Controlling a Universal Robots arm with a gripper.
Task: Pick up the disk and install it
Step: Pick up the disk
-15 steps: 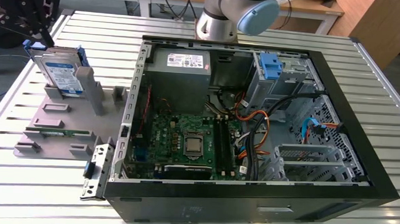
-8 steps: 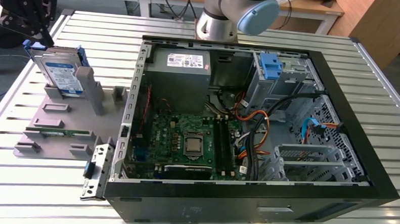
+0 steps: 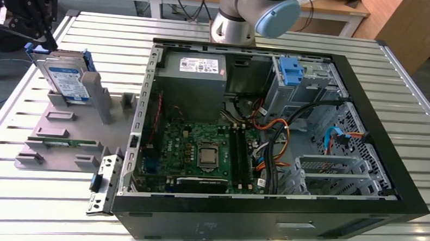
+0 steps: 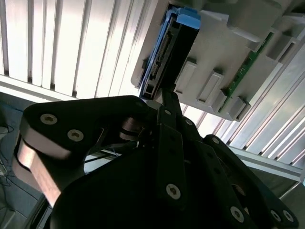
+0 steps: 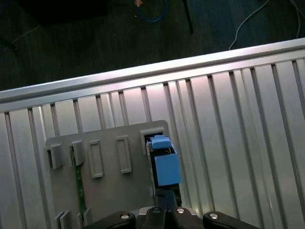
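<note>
Checking on progress: where is the disk (image 3: 66, 80) right now?

Standing on edge in the grey holder (image 3: 69, 126), at the exterior view's left. The holder lies on the slatted table (image 3: 23, 199), just beside the open computer case (image 3: 408, 178). The blue carrier frame is clipped round the disk, and its white-and-blue label shows.

And the gripper (image 3: 48, 40)?

Right over the far top end of the disk, touching it or just short of it; the exterior view does not settle which. In the second wrist view the gripper (image 4: 164, 98) points at the connector end of the disk (image 4: 167, 52). In the first wrist view the gripper (image 5: 162, 196) sits right at the blue frame of the disk (image 5: 167, 168).

Apart, together, or clamped on it?

Together, and not clamped on the disk.

So how far along would you call it?

Very early, I'd judge. The disk looks fully seated in its holder, not lifted. Inside the case, a lone blue bracket (image 3: 293, 69) stands at the far right, by the metal drive cage, well apart from the disk. At most the approach looks made. Both the pick-up and the install seem left to do.
</note>
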